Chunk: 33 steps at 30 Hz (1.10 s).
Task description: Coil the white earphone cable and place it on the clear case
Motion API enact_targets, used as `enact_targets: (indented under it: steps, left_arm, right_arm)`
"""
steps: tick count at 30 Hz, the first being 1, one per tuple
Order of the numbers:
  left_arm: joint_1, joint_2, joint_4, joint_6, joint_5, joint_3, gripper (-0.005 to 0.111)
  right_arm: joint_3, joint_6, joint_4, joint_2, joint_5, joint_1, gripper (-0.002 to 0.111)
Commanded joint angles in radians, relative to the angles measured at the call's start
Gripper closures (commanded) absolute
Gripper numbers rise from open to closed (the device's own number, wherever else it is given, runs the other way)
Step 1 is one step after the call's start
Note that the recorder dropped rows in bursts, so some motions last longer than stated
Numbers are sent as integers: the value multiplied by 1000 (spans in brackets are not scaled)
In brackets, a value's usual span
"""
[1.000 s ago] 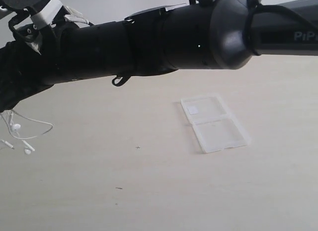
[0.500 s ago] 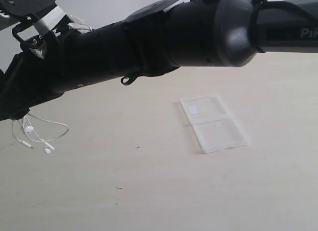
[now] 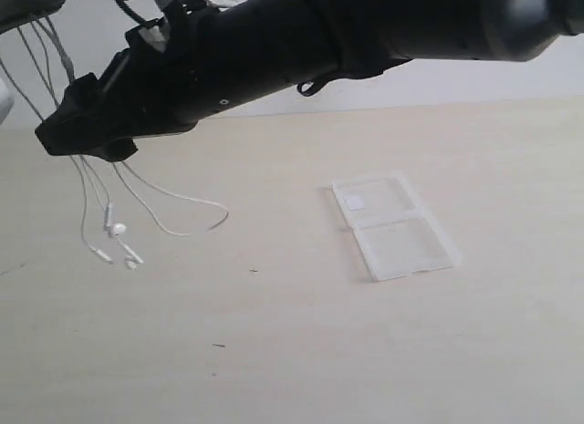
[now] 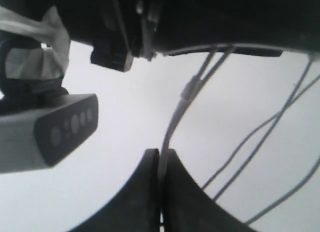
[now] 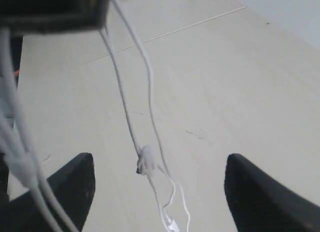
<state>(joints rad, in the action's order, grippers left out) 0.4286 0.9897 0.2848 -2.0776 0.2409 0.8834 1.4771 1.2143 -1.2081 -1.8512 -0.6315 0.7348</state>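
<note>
Since one second earlier, the black arm (image 3: 274,41) has swung upward across the exterior view, and the white earphone cable (image 3: 109,214) has travelled with its tip from the 9 o'clock edge toward the centre; the clear case (image 3: 392,228) has kept its place. Arm now spans the top of the view from 2 o'clock down to 9 o'clock; cable strands hang beneath its tip, one loop trailing toward 3 o'clock, two earbuds (image 3: 119,231) lowest; whether these touch the counter (image 3: 365,351) cannot be told. Case lies open and flat on the counter, well apart from the cable, at 3 o'clock of the earbuds; its white label (image 3: 355,202) sits in the half toward 12 o'clock. Left fingers (image 4: 145,192) are clenched on several strands of the cable; right fingers (image 5: 70,187) stand spread wide, strands hanging between them untouched.
</note>
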Motion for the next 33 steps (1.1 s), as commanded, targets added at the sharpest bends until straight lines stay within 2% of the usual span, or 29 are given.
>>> enact_targets:
  steps: [1, 5, 9, 21, 33]
  left_arm:
    - [55, 21, -10, 25, -49, 14, 107]
    - [87, 44, -10, 43, -72, 24, 107]
    - [92, 52, -10, 48, -84, 26, 107]
    - [92, 50, 3, 59, -92, 26, 107]
    - [92, 50, 26, 59, -99, 26, 107]
  right_arm:
    - [6, -87, 78, 36, -52, -43, 38]
    - [6, -110, 122, 54, -111, -56, 38]
    - [6, -117, 131, 56, -154, -56, 38]
    - [6, -115, 132, 25, -121, -54, 38]
    - [6, 2, -41, -45, -96, -54, 38]
